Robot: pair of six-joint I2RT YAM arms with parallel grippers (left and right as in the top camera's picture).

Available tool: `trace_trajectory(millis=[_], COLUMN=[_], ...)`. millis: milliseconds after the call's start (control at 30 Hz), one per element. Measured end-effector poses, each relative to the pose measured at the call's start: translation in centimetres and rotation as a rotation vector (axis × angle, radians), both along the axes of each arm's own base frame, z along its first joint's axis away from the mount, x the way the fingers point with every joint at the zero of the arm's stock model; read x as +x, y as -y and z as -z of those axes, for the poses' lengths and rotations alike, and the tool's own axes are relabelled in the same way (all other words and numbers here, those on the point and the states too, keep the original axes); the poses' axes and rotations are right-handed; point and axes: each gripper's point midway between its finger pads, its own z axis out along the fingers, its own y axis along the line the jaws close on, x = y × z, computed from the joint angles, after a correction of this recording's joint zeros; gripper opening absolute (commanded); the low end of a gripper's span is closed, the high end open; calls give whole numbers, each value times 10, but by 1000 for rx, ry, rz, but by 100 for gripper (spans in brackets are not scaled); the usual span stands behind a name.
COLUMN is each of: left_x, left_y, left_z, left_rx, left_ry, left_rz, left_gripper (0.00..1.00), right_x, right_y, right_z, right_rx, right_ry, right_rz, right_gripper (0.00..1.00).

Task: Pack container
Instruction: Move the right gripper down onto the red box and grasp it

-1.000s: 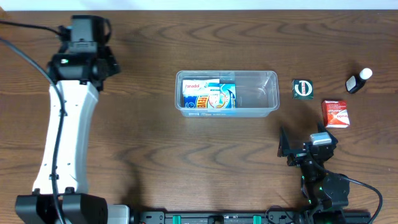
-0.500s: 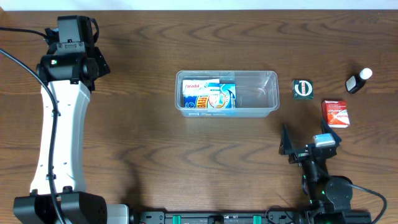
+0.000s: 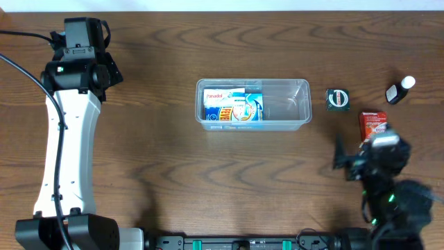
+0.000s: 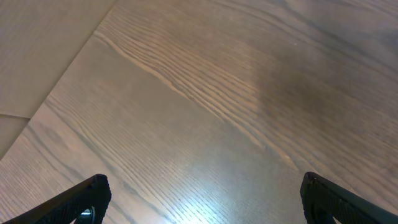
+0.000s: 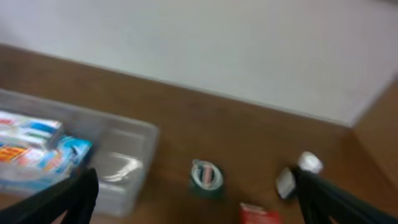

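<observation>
The right tool [image 5: 194, 190] was spread wide and held nothing. It stood off the container's [image 3: 288, 105] right end, on the near side, blurred, with the wrist aimed past that end. Just beyond it lay a red box [image 3: 373, 123], a square green box [image 3: 338, 99] and a white-capped bottle [image 3: 400, 90].

The step looked like a reach for the red box. Next, the jaws would need to straddle it and lift it to the container's vacant right half.

The left tool [image 4: 202, 186], equally wide and empty, hung over bare bench [image 4: 205, 93] well left of the container, its arm stretched long.
</observation>
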Motion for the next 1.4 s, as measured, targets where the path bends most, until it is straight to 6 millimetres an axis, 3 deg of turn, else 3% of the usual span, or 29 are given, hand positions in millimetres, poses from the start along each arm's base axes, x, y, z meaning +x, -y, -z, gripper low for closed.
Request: trace_trajectory(millis=[100,333,533,733,967,1167,1400], left_x=[0,0,0,0,0,0,0], left_y=[0,0,0,0,0,0,0], left_z=[0,0,0,0,0,0,0], left_rx=[0,0,0,0,0,0,0], left_ry=[0,0,0,0,0,0,0], left_rz=[0,0,0,0,0,0,0], left_gripper=[98,98,98,98,98,98,98], right_x=[16,60,96,99,98,100,101], right_y=[13,37,61,87,129,132,133], right_z=[-3,23,32,53,109,147,174], right_rx=[2,23,30,-4,22,41,45], right_ry=[-152,-553,-661,-739,-914,-1022,-1092], right_rz=[44,42,77,166,276,268,250], right_gripper=[99,99,99,99,99,99,99])
